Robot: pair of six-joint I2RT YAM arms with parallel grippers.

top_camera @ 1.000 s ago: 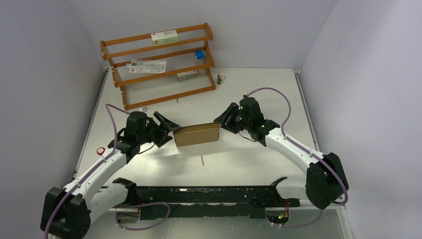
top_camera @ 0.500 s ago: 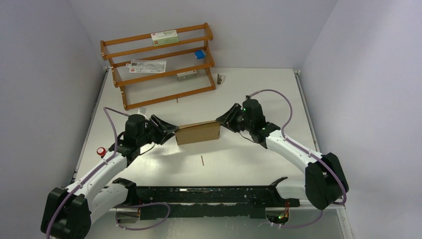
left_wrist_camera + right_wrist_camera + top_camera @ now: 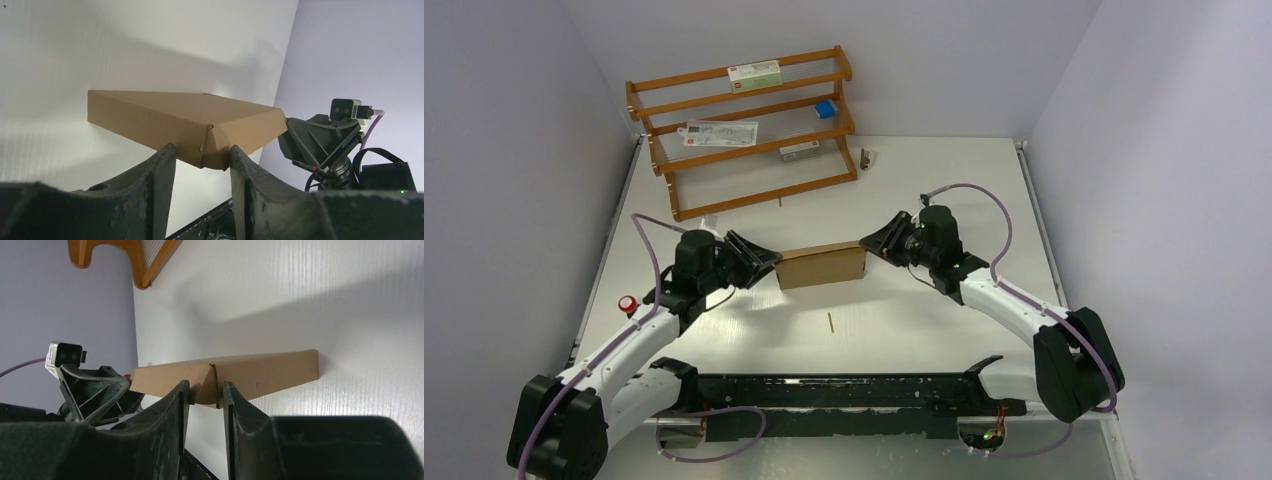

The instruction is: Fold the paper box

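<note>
Plain brown paper box (image 3: 822,267) near the middle of the table (image 3: 924,330), already closed into a shallow flat shape, long side lying across between the two arms. Taken at both short ends: left gripper (image 3: 201,152) about half closed, with a corner of the left end wall pinched between its fingers (image 3: 162,165); right gripper (image 3: 205,390) closed narrower, clamped on the folded edge of the right end. Held up in the air between the grippers, clear of the table.

Probably very light, being thin cardboard and presumably empty. Stiff along the creases and at the doubled end walls, but weak in the middle of the wide panels, so easy to dent or bow there. Surface matt and dry, likely not slippery for the finger pads. Best to hold at the many-layered end walls and corners, as now, and to press only gently. Better not to pull the two ends apart or twist one against the other, for fear of drawing tabs out of slots or springing the lid open
</note>
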